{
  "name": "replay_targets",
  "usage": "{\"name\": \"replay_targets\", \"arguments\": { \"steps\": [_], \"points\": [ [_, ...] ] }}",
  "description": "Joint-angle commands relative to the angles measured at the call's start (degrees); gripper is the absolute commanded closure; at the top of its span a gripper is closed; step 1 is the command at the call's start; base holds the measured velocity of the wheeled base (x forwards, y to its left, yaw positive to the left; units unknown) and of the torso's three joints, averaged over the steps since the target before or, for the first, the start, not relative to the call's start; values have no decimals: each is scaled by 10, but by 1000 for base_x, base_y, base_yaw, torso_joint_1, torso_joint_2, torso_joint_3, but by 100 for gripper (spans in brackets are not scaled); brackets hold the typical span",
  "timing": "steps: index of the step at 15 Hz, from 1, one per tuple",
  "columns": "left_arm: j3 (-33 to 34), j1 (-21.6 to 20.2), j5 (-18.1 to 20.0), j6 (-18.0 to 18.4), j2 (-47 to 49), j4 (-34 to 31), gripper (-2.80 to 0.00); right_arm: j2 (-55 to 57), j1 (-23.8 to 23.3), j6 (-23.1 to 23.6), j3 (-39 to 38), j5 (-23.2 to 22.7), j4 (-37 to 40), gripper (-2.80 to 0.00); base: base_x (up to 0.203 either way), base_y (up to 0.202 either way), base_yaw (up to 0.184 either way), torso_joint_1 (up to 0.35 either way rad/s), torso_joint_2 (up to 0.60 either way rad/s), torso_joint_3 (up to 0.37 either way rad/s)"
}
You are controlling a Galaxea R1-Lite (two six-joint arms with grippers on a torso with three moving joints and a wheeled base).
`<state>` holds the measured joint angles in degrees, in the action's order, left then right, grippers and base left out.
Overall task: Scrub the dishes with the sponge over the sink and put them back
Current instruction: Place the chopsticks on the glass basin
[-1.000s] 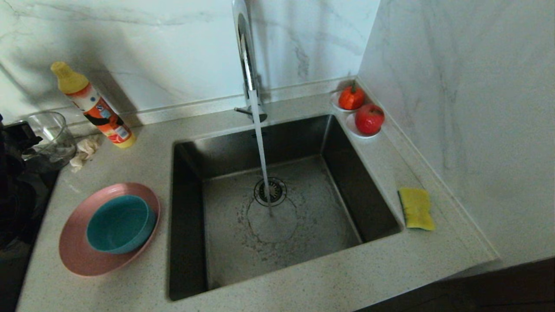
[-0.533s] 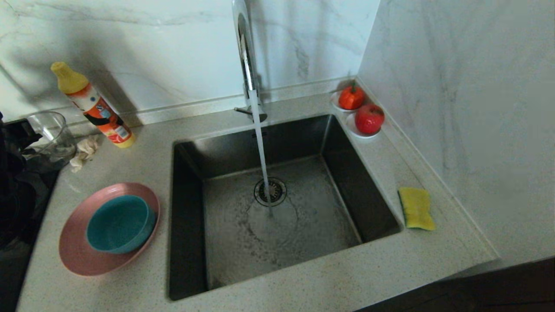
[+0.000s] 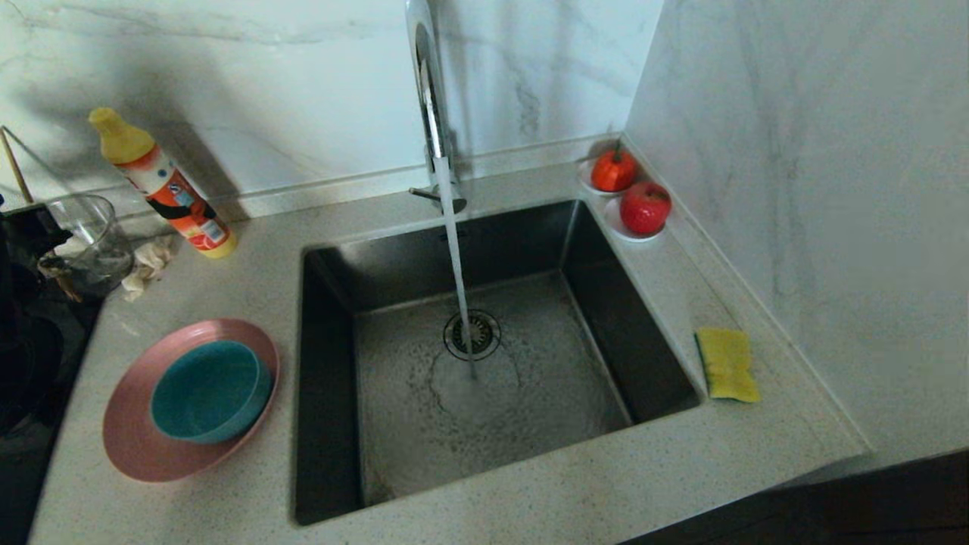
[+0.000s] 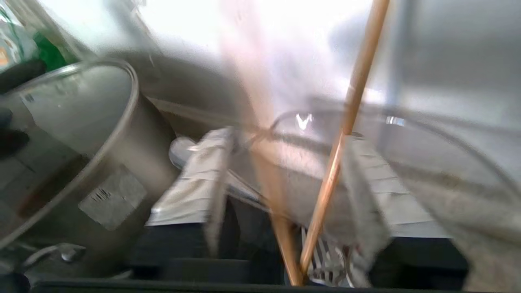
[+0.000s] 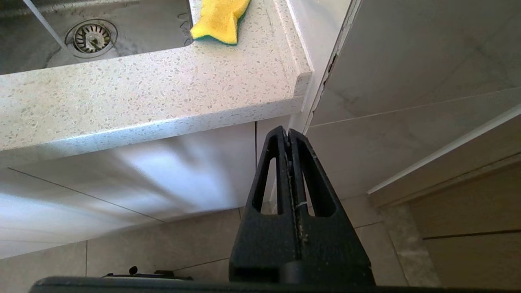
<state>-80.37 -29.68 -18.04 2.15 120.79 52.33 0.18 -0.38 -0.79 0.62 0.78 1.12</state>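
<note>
Teal bowl (image 3: 210, 390) sits in pink plate (image 3: 144, 446).

White marble walls (image 3: 795, 189), speckled stone countertop (image 3: 530, 492), pale tiled floor (image 5: 346, 211)

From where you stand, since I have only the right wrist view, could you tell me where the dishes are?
Observer: The teal bowl sits inside the pink plate, on the counter left of the sink.
Operator: Thank you. Where is the left hand, please?
Observer: The left hand is open at the counter's far left end, next to the clear glass, away from the dishes.
</note>
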Motion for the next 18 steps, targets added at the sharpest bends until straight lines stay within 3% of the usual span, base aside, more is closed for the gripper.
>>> {"name": "replay_targets", "arguments": {
  "steps": [1,5,9,11,15,18],
  "points": [
    [-2,0,-1,-2,-23,1,-280,0,0,0,0,0,0,0,0,0,0,0,0,0],
    [-28,0,-1,-4,-90,-20,-280,0,-1,0,0,0,0,0,0,0,0,0,0,0],
    [-35,-1,-1,-19,-165,-93,-280,0,0,0,0,0,0,0,0,0,0,0,0,0],
    [-30,-1,2,-33,-218,-176,-280,0,0,0,0,0,0,0,0,0,0,0,0,0],
    [-29,-3,26,-91,-331,-404,-280,0,0,0,0,0,0,0,0,0,0,0,0,0],
    [-1,-6,55,-113,-429,-504,-280,0,0,0,0,0,0,0,0,0,0,0,0,0]
  ]
}}
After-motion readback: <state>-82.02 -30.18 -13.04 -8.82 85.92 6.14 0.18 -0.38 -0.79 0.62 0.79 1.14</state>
